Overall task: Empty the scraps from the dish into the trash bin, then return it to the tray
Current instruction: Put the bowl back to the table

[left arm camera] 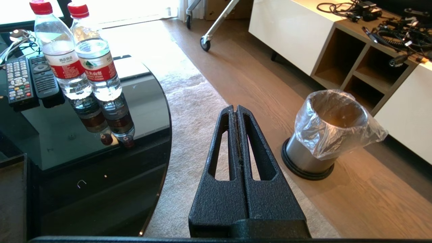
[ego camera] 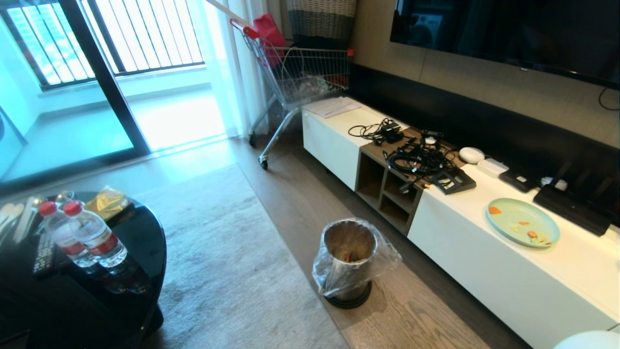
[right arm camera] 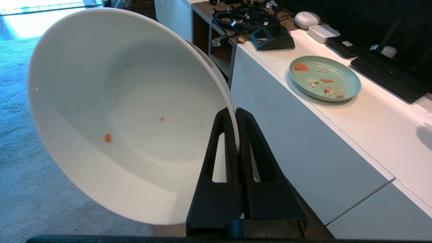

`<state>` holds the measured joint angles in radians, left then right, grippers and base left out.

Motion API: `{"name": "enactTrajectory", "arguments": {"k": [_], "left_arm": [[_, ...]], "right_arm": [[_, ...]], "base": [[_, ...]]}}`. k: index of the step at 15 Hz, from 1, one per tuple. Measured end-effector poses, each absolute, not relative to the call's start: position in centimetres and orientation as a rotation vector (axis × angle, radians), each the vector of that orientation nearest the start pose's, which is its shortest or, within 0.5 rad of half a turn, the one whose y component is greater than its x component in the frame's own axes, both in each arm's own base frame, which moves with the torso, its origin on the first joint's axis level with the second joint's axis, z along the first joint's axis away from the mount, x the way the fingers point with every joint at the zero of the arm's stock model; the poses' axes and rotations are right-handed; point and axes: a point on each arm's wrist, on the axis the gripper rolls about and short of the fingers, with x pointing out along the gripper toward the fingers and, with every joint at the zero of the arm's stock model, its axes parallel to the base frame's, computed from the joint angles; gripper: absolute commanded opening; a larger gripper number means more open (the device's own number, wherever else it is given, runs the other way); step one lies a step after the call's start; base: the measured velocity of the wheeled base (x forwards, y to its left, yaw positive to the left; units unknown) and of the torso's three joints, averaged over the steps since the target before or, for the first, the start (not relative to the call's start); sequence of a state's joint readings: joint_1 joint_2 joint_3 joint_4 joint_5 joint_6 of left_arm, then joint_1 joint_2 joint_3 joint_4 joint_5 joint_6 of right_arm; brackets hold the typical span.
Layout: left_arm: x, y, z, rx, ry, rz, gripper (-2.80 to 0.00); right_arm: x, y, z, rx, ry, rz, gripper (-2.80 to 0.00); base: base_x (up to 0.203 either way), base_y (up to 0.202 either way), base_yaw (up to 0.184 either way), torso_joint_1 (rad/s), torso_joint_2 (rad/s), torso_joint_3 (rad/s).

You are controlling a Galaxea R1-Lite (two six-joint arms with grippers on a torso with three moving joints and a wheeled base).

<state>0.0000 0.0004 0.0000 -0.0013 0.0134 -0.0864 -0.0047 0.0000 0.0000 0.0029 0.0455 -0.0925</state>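
While my right hand (right arm camera: pixel 236 113) clamps the rim of the round glossy white dish (right arm camera: pixel 111 111), tilted on edge with two small orange bits inside, my left hand (left arm camera: pixel 236 109) is clenched empty near the shiny metal trash bin (left arm camera: pixel 324 135).

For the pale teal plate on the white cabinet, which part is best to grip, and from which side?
Probably the teal plate at its raised rim, on the edge nearest the cabinet front. It lies flat, so only the rim offers a pinch, and boxes crowd the wall side.

Two water bottles (ego camera: pixel 82 235) on a black glass table (ego camera: pixel 140 242), teal plate (ego camera: pixel 523 223) on white cabinet (ego camera: pixel 484 271), shopping cart (ego camera: pixel 300 72).
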Motion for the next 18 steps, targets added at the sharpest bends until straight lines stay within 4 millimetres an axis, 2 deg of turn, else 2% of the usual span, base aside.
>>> {"name": "enactTrajectory", "arguments": {"k": [18], "left_arm": [[-2.28, 0.03, 7.56, -0.086, -0.001, 0.013, -2.80]], "right_arm": [[-2.28, 0.11, 7.52, -0.092, 0.001, 0.041, -2.80]], "base": [[0.000, 0.000, 0.000, 0.000, 0.00, 0.000]]}}
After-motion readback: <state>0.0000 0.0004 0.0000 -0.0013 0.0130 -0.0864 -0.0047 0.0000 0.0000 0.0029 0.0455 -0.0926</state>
